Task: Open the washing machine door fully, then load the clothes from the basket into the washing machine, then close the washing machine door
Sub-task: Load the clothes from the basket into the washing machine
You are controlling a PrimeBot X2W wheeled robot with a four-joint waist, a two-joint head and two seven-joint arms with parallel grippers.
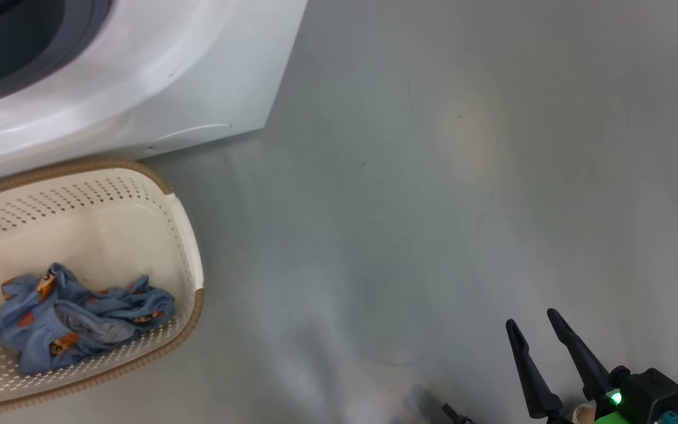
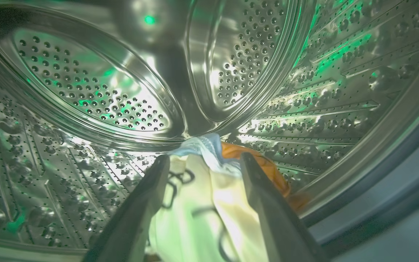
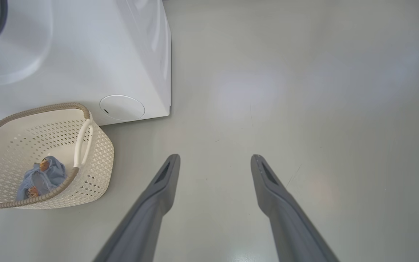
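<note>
The floor (image 1: 433, 235) is smooth and pale grey, with a soft sheen. A short dark scratch (image 1: 362, 165) marks it, and a smaller speck (image 1: 459, 116) lies well apart from it. A faint warm-toned patch (image 1: 465, 147) of light sits just beside that speck. In the right wrist view a thin slanting line (image 3: 296, 171) crosses the floor near a pale glow (image 3: 320, 185), and a broader whitish sheen (image 3: 246, 91) lies well apart.

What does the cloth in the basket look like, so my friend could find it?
Find the big white boxy washing machine; on the grey floor close by it stands a cream plastic basket with holey sides and a brown rim. On the basket's bottom lies a crumpled light blue garment. Unlike the plain cream plastic around it, it is soft, wrinkled and dotted with small orange-brown pictures.
</note>
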